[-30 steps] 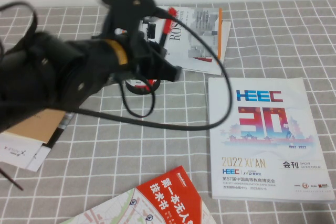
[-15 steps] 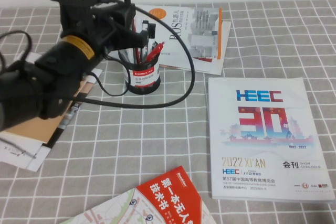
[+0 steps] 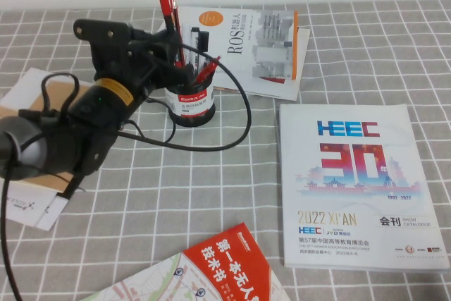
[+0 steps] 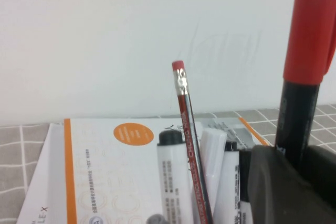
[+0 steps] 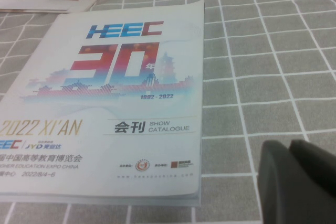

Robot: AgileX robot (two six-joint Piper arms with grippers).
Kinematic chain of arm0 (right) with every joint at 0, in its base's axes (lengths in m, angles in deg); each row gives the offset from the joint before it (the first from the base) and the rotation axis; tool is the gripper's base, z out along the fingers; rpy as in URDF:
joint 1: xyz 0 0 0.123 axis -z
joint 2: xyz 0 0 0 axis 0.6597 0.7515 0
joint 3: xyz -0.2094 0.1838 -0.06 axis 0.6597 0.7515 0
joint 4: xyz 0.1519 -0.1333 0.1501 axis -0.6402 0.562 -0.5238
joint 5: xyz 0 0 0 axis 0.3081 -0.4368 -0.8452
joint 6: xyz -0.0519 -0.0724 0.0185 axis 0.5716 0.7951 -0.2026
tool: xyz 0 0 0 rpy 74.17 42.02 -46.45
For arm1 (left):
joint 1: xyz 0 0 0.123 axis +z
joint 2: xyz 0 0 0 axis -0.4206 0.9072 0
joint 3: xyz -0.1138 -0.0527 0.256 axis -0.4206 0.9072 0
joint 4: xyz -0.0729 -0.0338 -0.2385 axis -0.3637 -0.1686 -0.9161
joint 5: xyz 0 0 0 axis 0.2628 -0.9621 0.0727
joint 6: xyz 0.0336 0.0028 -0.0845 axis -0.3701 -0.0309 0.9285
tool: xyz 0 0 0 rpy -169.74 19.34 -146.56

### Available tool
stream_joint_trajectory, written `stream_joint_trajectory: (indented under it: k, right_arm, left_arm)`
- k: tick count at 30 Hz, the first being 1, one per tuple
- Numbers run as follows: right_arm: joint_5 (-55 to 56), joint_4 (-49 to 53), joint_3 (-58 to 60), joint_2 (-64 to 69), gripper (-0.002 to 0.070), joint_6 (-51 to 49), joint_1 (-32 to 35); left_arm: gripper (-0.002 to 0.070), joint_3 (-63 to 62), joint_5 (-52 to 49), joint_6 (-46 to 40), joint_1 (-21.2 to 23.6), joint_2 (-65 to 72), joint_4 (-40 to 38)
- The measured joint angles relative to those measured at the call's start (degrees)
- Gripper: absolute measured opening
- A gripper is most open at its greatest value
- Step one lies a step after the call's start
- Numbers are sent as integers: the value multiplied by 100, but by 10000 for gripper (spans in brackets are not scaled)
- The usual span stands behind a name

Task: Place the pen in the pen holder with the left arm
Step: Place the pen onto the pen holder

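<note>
Left pincer [image 3: 171, 61] pinching the thick red marker pen [image 3: 169, 19], near-upright, tail over the black mesh pen holder [image 3: 192, 100] at five o'clock; right pincer [image 5: 299, 182] parked, grip unreadable.

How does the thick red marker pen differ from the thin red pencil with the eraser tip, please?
The pen is far thicker than the pencil. The pen has a plain red cap over a black barrel, while the pencil ends in a metal band and a small eraser. The pen is held by the left gripper above the pen holder, whereas the pencil already stands in the holder, leaning. Both are red and point upward. The right gripper waits near the catalogue.
</note>
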Motion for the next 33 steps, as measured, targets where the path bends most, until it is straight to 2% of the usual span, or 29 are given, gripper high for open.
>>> stream_joint_trajectory:
  k: [21,23,29,33]
  right_arm:
    - [0,0,0,0,-13,0,0]
    - [0,0,0,0,-13,0,0]
    - [0,0,0,0,-13,0,0]
    - [0,0,0,0,-13,0,0]
  left_arm:
    - [64,0,330,9,25,552,37]
    - [90,0,330,9,25,552,37]
    - [289,0,330,9,35,552,37]
    - [324,0,303,36,35,446,46]
